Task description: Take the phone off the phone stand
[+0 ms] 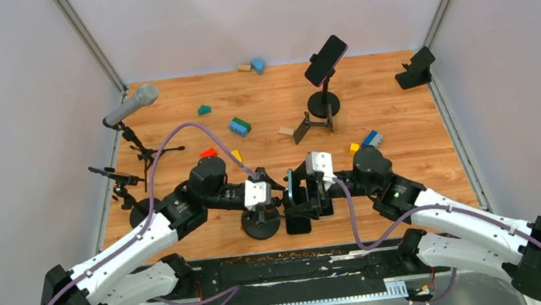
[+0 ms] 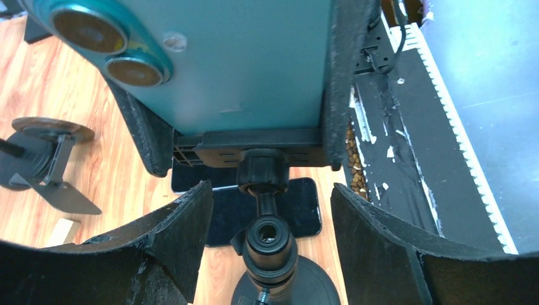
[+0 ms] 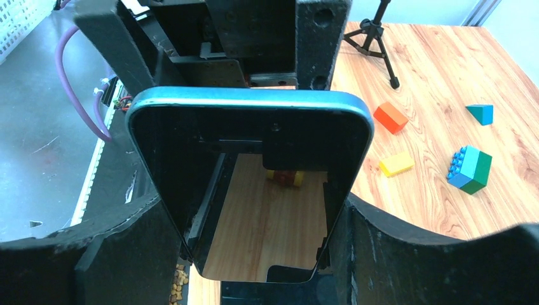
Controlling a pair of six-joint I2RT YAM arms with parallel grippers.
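A teal phone (image 1: pixel 290 189) stands upright in the black clamp (image 2: pixel 254 138) of a phone stand with a round base (image 1: pixel 261 226). In the right wrist view its dark screen (image 3: pixel 248 159) faces the camera; in the left wrist view its teal back (image 2: pixel 241 63) with two lenses shows. My right gripper (image 1: pixel 302 194) (image 3: pixel 254 210) is shut on the phone's two side edges. My left gripper (image 1: pixel 268 209) (image 2: pixel 270 190) is open, its fingers on either side of the stand's neck (image 2: pixel 270 238) without touching it.
A second dark phone (image 1: pixel 298 223) lies flat on the table beside the stand's base. At the back stand another stand holding a phone (image 1: pixel 326 60), a folded stand (image 1: pixel 311 126) and a black holder (image 1: pixel 414 69). A microphone tripod (image 1: pixel 133 107) and bricks (image 1: pixel 239 126) are on the left.
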